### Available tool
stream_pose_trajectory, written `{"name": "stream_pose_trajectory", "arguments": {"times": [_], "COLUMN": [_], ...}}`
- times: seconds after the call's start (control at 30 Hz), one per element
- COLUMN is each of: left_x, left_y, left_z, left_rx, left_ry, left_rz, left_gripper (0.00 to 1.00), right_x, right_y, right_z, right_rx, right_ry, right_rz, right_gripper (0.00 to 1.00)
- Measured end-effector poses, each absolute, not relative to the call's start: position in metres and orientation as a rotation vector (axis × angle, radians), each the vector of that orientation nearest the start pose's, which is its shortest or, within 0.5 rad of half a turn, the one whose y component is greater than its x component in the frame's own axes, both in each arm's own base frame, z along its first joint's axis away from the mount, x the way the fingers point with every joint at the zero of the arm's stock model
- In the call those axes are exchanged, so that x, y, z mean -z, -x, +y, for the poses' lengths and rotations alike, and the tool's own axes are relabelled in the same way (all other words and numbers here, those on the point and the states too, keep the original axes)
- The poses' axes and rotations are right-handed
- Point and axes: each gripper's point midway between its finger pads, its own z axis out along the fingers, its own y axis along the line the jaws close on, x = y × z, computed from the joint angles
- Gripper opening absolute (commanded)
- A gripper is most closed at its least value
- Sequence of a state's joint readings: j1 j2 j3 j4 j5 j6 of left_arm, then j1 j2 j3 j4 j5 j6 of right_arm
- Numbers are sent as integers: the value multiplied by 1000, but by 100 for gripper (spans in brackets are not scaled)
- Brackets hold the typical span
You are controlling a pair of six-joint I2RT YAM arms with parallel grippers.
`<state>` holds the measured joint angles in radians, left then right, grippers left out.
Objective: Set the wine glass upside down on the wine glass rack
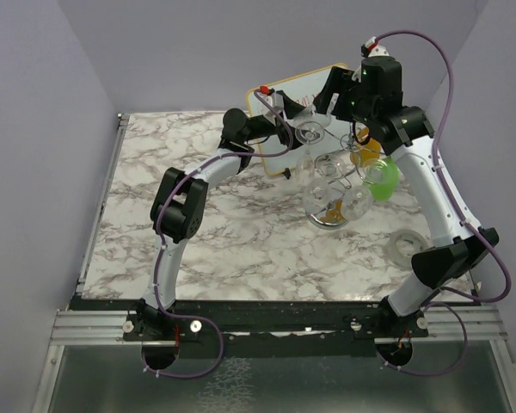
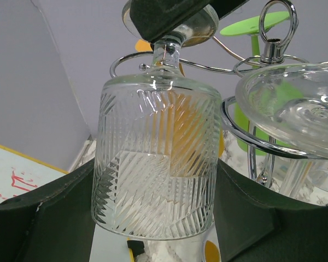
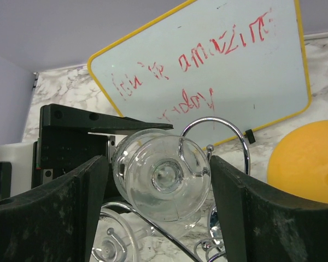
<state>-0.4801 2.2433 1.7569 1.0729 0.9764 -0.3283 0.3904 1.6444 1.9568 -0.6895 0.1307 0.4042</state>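
Observation:
The wine glass (image 2: 156,164) is clear cut glass, held upside down with its bowl between my left gripper's (image 2: 156,224) fingers. Its stem (image 2: 167,54) stands inside a curled arm of the silver wine glass rack (image 2: 276,33), with its foot above the wire. In the top view the left gripper (image 1: 291,129) holds the glass at the rack's (image 1: 337,176) far left side. My right gripper (image 3: 158,164) is open, with its fingers on either side of the glass's foot (image 3: 164,174); it sits above the rack in the top view (image 1: 348,116).
Several other glasses hang on the rack: clear ones (image 1: 353,202), a green one (image 1: 383,181) and an orange one (image 3: 306,158). A tilted whiteboard (image 3: 218,71) with red writing stands behind. A clear ring (image 1: 406,245) lies on the marble table at the right.

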Motion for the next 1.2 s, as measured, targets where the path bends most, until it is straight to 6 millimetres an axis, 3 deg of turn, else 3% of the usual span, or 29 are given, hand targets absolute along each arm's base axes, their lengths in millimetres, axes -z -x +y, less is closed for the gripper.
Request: {"name": "stream_pose_trajectory", "arguments": {"times": [0.2, 0.43, 0.6, 0.83, 1.2], "left_x": [-315, -314, -314, -313, -305], "left_y": [-449, -449, -451, -452, -455], "left_z": [-405, -405, -402, -402, -399], "left_rx": [1166, 1166, 1160, 1154, 1140], "left_ry": [-1018, -1019, -1018, -1022, -1021], "left_rz": [879, 880, 881, 880, 892], "left_gripper": [0, 0, 2, 26, 64], "right_x": [-381, -381, -381, -382, -377], "right_y": [-438, -439, -441, -441, -443], "right_z": [179, 177, 178, 176, 178], "right_rx": [-454, -454, -439, -410, -386], "right_ry": [-94, -91, -66, -26, 18], "right_rz": [1973, 1979, 1985, 1995, 2020], "right_gripper": [64, 60, 36, 15, 2]}}
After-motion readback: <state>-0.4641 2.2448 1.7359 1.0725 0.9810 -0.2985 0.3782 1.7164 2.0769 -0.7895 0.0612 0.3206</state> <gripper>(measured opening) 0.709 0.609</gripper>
